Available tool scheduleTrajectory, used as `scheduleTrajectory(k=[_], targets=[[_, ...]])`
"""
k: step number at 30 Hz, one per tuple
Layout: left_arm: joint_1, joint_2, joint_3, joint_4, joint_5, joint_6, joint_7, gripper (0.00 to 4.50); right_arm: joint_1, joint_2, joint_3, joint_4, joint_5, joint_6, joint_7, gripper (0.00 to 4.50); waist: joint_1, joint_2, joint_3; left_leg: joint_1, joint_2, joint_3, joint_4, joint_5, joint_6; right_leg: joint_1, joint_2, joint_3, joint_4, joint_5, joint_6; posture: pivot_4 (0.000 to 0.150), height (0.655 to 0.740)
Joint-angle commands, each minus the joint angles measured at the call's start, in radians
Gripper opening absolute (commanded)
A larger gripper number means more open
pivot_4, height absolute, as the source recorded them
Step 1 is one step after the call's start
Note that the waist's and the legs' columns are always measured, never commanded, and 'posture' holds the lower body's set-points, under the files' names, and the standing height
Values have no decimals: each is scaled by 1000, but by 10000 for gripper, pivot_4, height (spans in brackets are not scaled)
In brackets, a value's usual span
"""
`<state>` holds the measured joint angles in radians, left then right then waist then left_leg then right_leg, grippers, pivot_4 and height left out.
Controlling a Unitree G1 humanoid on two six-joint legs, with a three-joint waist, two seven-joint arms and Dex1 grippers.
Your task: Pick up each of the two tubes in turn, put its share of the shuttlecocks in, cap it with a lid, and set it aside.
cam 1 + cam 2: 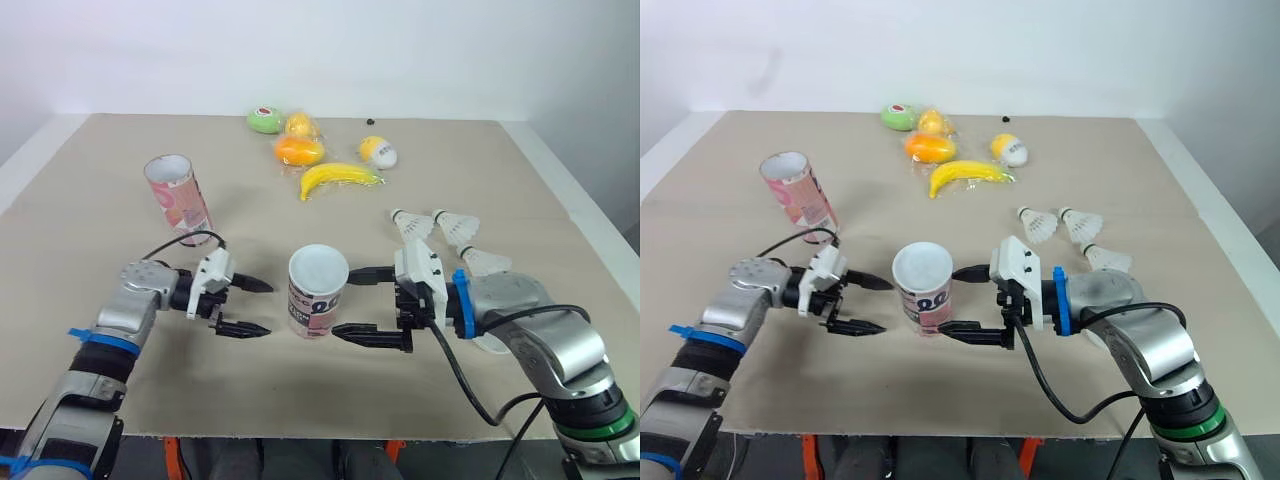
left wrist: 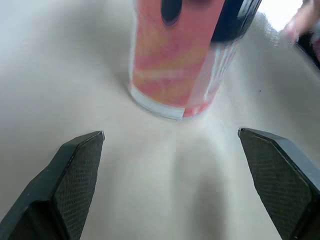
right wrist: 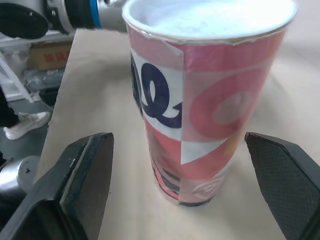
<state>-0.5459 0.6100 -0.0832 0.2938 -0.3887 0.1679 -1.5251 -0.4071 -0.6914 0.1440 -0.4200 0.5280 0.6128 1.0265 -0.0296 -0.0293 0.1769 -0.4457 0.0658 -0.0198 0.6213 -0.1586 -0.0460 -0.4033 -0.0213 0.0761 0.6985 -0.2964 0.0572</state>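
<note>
A pink printed tube (image 1: 316, 291) stands upright at the table's middle front, its top end up and closed with a white lid. My left gripper (image 1: 251, 306) is open just left of it, fingers pointing at it. My right gripper (image 1: 352, 303) is open just right of it, fingertips close to its wall. In the right wrist view the tube (image 3: 202, 105) stands between my open fingers. A second pink tube (image 1: 177, 194) stands upright at the back left, open. Three white shuttlecocks (image 1: 440, 230) lie to the right, behind my right arm. Another white lid shows partly under my right arm.
At the far middle of the table (image 1: 90, 220) lie a banana (image 1: 338, 178), orange fruit (image 1: 299, 150), a green round fruit (image 1: 265, 120) and a yellow-white egg-shaped toy (image 1: 378, 151). The table's front edge runs just below my arms.
</note>
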Motion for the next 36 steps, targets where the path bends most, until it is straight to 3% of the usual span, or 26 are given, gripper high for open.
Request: scheduleTrajectory(k=[1, 8, 17, 20, 21, 23, 27, 32, 36], targets=[[10, 41, 98, -199, -149, 160, 46, 44645, -41, 29, 20, 40, -23, -55, 18, 45000, 2, 0, 2, -1, 0, -1, 0, 0, 0, 0, -1, -1, 0, 0, 0, 1500, 6917], [100, 100, 127, -378, -198, 256, 106, 44645, -86, 92, 69, 134, -63, -118, 48, 45000, 0, 1, 3, -1, -1, -1, 0, 0, 0, 0, -1, -1, 0, 0, -1, 1500, 6917], [156, 149, 119, -394, -178, 234, 101, 44645, -140, 166, 105, 216, -86, -163, 92, 45000, 0, 1, 4, -1, 0, -1, 1, 0, -1, -1, 0, -1, 0, 1, 0, 1500, 6917], [163, 150, 117, -392, -179, 226, 96, 45000, -142, 173, 103, 214, -83, -157, 101, 37046, 1, 1, 4, -2, 0, -1, 1, 0, -1, -1, 0, -1, 0, 1, -1, 1500, 6917], [164, 149, 114, -389, -178, 221, 94, 45000, -142, 175, 100, 211, -82, -154, 100, 32390, 1, 1, 4, -2, 0, -1, 1, 0, -1, -1, 0, -1, 0, 1, -1, 1500, 6917], [164, 145, 107, -384, -172, 208, 91, 45000, -140, 176, 91, 202, -75, -145, 94, 28858, 1, 1, 4, -2, 0, -1, 1, 0, -1, -1, 0, -1, 0, 1, -1, 1500, 6917], [156, 134, 96, -378, -172, 199, 89, 45000, -136, 167, 66, 181, -55, -126, 84, 28858, 1, 1, 4, -2, 0, -1, 1, 0, -1, -1, 0, -1, 0, 1, -1, 1500, 6917], [27, 16, 61, -348, -209, 262, 150, 45000, -122, 106, -156, 115, 83, -63, 31, 28858, 15, 1, 5, -5, -1, -2, 4, 0, -1, -1, -1, -3, 0, 1, 0, 1500, 6917], [-72, -59, 25, -327, -212, 302, 175, 45000, -155, 11, -403, 248, 90, -69, -101, 28858, 14, 1, 5, -9, -2, -3, 10, 0, -1, -1, -2, -4, -1, 3, 4, 1500, 6917]])
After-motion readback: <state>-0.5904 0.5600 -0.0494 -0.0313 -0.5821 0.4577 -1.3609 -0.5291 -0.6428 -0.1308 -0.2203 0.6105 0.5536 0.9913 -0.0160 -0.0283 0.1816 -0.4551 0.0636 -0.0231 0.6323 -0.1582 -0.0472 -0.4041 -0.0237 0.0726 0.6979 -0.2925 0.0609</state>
